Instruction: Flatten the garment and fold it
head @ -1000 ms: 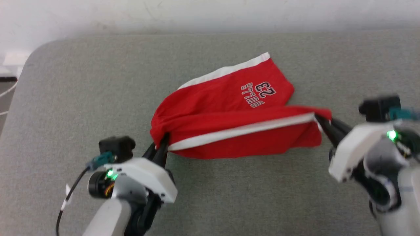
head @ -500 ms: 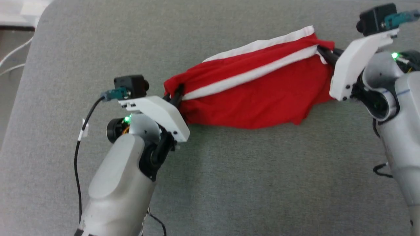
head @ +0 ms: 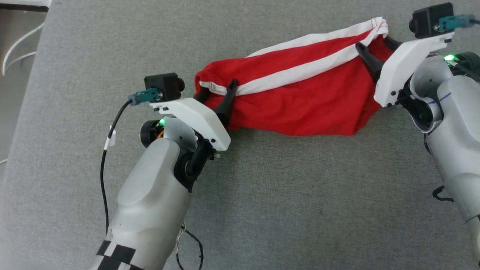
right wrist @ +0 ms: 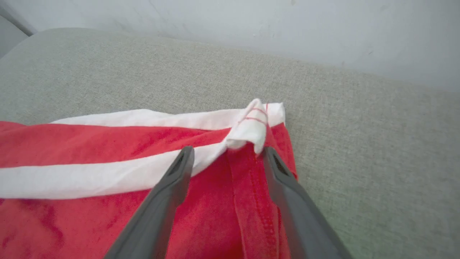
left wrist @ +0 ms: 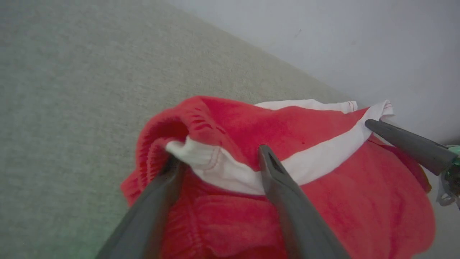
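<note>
Bright red soft fabric shorts (head: 300, 97) with white bands lie bunched on a grey woven cushion (head: 281, 195) beneath a pale wall (right wrist: 251, 21), long axis running near-left to far-right; left gripper (head: 217, 88) and right gripper (head: 373, 42), jaws spread, straddle opposite ends.

Plain indoor test space, apparently a robotics lab: a grey fabric-covered work surface (head: 262, 210) meets a bare white wall (right wrist: 251, 21), white cables (head: 15, 48) trailing beside it.

Open grey surface (head: 281, 195) surrounds the garment (head: 300, 101); a wall (right wrist: 251, 21) stands behind.
</note>
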Controlling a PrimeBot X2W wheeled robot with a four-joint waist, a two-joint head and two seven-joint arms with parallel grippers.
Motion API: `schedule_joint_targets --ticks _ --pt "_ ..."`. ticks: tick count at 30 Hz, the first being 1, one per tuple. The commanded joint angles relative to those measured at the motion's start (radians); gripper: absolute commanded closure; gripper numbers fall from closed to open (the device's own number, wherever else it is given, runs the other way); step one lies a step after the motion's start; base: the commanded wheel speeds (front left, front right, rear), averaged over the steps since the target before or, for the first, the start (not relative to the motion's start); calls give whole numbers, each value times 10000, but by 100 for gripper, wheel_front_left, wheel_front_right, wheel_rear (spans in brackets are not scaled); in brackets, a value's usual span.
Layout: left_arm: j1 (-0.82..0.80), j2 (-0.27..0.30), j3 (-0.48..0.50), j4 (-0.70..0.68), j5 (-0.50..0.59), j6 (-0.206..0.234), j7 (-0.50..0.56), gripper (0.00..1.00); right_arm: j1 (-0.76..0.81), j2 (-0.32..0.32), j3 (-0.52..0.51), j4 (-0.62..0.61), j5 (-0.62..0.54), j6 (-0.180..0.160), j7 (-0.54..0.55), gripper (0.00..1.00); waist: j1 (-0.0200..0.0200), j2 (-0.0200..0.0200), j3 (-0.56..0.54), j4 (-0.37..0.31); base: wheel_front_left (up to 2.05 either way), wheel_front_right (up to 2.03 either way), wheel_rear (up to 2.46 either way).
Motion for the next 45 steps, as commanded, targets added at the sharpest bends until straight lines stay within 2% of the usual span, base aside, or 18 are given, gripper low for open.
schedule_joint_targets --ticks 1,3,4,5,9,11,16,20,27,31,35,39,43,44,45 --pt "51 48 -26 169 27 -5 -261 0 -38 -53 112 48 -15 -9 -624 0 -1 0 -156 -51 0 0 0" --pt "168 51 -34 162 144 34 -715 0 88 -66 259 118 -73 -9 -1532 0 -1 0 -342 -102 0 0 0" --pt "168 51 -34 162 144 34 -715 0 88 -66 259 118 -73 -9 -1532 0 -1 0 -342 -102 0 0 0" --pt "377 132 -53 119 340 164 -1144 0 280 -56 384 155 -150 -9 -2433 0 -1 0 -605 -171 0 0 0" --pt "955 400 -54 -285 664 517 -1741 0 799 -62 494 -8 -303 -9 -3919 0 -1 0 -1140 -313 0 0 0" --pt "1115 527 -68 -447 765 629 -1798 0 957 -63 497 -125 -375 -9 -4136 0 -1 0 -1263 -371 0 0 0" --pt "1813 1380 -112 -1516 1155 1152 -1434 0 2135 -20 246 -1176 -776 -9 -4561 0 -1 0 -1898 -743 0 0 0" --pt "2090 2155 -264 -2447 1174 1255 -115 0 3449 51 -370 -2529 -1262 -9 -4611 0 -1 0 -2286 -1122 0 0 0" --pt "2088 3140 -658 -3079 465 886 3119 0 5886 539 -1578 -5278 -2144 -9 -3561 0 -1 0 -2588 -1802 0 0 0" --pt "2003 3201 -676 -2726 -27 824 4131 0 6943 915 -1912 -6709 -2522 -9 -2867 0 -1 0 -2556 -2162 0 0 0" --pt "1805 3197 -714 -1998 -85 951 4492 0 7513 1208 -2032 -7684 -2668 -9 -2390 0 -1 0 -2414 -2468 0 0 0" --pt "1502 3042 -969 -1078 35 954 4734 0 7785 1346 -2051 -8237 -2660 -9 -2037 0 -1 0 -2268 -2648 0 0 0" --pt "1295 2861 -1599 -140 298 688 5292 0 7901 1390 -2039 -8504 -2521 -9 -1812 0 -1 0 -2164 -2742 0 0 0" --pt "1279 2782 -1754 50 340 593 5406 25 7915 1397 -2041 -8528 -2443 -9 -1753 0 -1 0 -2141 -2764 0 0 0" --pt "1281 2694 -1894 227 362 495 5512 56 7897 1369 -2030 -8551 -2416 -9 -1731 0 -1 0 -2114 -2787 0 0 0"
